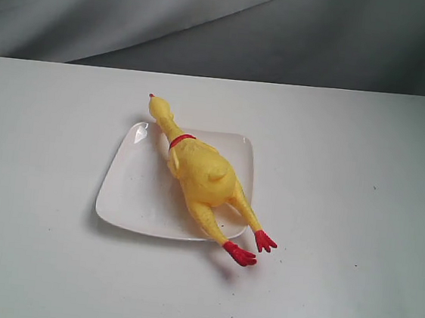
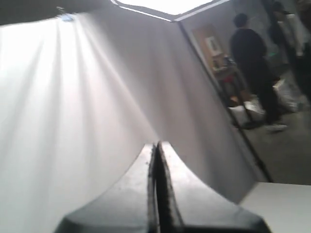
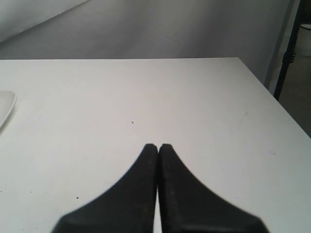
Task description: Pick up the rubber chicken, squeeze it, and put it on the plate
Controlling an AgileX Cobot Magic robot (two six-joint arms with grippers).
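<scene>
2 grippers, left point(image 2: 156, 145) and right point(image 3: 158, 145), are closed, empty. Rubber chicken point(image 1: 199, 173) lies diagonally across plate point(image 1: 129, 196), head far-left, feet overhanging near-right.

White desk point(image 1: 358, 220), matte, a few dark specks. Glossy white square plate point(image 1: 129, 196) flat near its middle. Rubber chicken point(image 1: 199, 173) feet overhang the rim; desk contact unclear.

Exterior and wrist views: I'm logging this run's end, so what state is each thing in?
plate: flat on the table, occupied.
rubber chicken: lying diagonally on the plate, head and feet past its rim.
left gripper: shut, empty.
right gripper: shut, empty, over the table.
</scene>
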